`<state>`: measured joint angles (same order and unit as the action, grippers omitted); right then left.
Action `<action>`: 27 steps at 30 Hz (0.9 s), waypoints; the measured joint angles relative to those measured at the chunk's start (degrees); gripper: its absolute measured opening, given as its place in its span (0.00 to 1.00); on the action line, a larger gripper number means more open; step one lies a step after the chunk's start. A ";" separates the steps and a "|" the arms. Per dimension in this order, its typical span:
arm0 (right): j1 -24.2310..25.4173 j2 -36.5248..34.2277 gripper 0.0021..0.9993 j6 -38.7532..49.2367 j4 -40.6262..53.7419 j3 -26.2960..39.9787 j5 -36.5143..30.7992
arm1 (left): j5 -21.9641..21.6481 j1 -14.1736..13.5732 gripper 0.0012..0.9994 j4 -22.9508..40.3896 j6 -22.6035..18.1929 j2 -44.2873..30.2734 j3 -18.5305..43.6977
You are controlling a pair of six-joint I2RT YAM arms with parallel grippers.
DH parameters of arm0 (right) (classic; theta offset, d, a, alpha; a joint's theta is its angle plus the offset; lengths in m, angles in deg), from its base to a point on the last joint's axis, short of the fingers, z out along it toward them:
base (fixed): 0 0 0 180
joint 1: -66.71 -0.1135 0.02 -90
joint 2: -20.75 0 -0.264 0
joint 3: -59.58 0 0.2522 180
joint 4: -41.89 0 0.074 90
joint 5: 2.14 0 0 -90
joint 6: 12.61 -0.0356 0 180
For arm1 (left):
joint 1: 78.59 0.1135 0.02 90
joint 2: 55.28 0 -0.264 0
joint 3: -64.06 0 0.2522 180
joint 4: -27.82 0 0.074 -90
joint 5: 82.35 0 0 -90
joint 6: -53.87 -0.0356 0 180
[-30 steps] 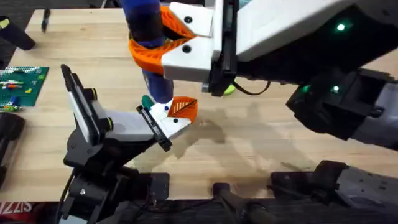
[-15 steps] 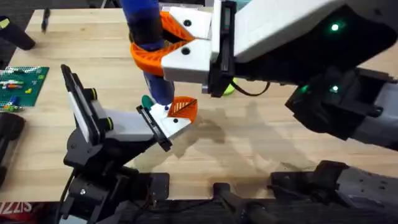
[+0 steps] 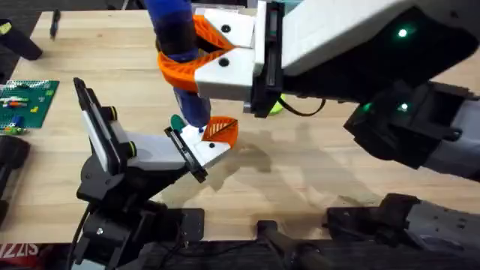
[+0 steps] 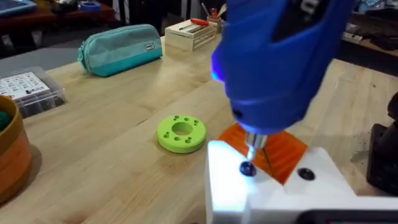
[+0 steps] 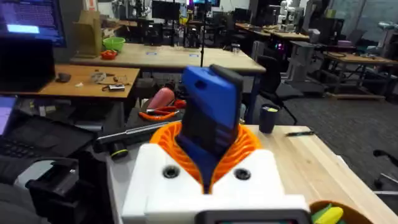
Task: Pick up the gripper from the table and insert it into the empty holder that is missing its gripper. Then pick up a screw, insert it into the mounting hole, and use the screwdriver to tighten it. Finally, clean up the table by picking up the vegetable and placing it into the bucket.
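Light: bright, even | shadows: soft on table [image 3: 300,165] | blur: near screwdriver [image 4: 280,56], arm

**Your robot's look**

You see the right arm [image 3: 352,45] with a white shell over black joints, small green lights glowing on it, and a thin black cable. Its right gripper [image 3: 196,56] has white blocks with dark round screw holes and curved orange jaws.

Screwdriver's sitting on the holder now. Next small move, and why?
Probably hold it upright and keep turning the screw down. The right gripper is clamped on the screwdriver, whose bit meets the screw in the white holder, with the orange finger piece already seated. The screw head looks slightly proud, though that is hard to judge.
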<state>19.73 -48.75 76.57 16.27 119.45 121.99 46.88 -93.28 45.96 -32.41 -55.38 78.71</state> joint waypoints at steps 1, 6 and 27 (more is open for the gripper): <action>0.00 0.00 0.04 0.00 0.00 0.00 0.00 | 0.00 0.00 0.02 0.00 0.00 0.00 0.00; -0.04 -0.91 0.04 0.00 -0.22 0.00 -0.02 | 0.00 0.00 0.02 0.00 0.00 0.00 0.00; -0.59 -0.96 0.04 -0.02 -0.37 0.00 0.00 | 0.00 0.00 0.02 0.00 0.00 0.00 0.00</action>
<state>19.14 -49.71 76.55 15.90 119.45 121.99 46.88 -93.28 45.96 -32.41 -55.38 78.71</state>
